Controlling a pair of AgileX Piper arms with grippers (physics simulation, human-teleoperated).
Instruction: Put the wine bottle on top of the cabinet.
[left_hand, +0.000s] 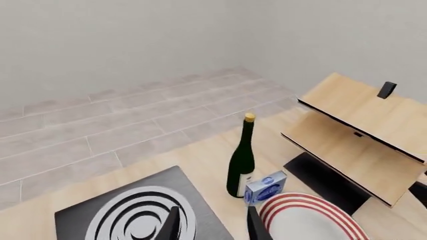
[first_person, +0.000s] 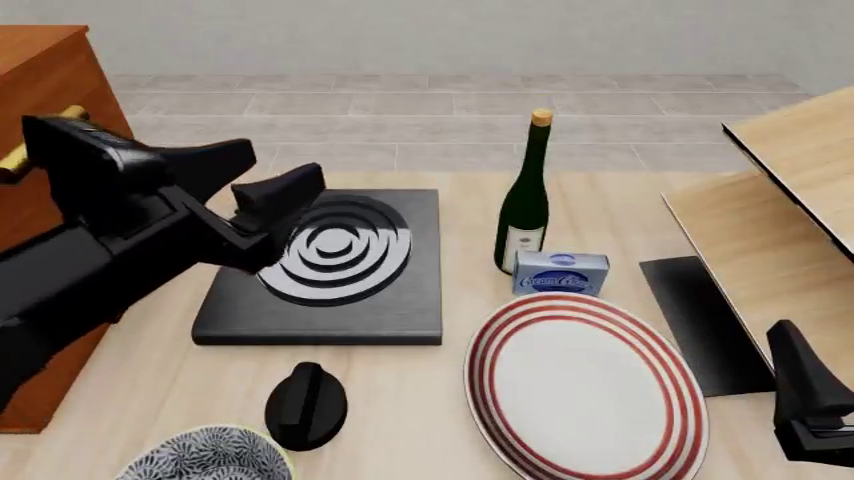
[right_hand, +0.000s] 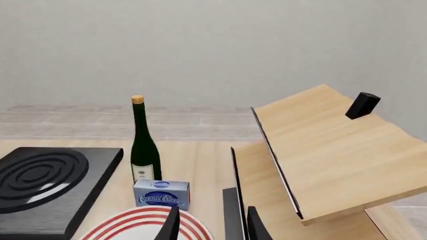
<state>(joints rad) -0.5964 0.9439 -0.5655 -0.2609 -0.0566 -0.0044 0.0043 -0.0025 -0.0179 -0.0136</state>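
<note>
At table centre, the tall dark green glass wine bottle (first_person: 525, 195) stands upright (ungrasped), the reddish-brown wooden cabinet (first_person: 47, 90) at its 9 o'clock; left gripper (first_person: 274, 195) and right gripper (right_hand: 210, 225) both released.

simulated kitchen, hob (first_person: 327, 265), plate (first_person: 585, 388), wine bottle (first_person: 525, 200)

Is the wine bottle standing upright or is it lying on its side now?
Upright. The wine bottle stands on its base on the table, cork at the top, just behind the small blue box. No gripper holds it.
</note>
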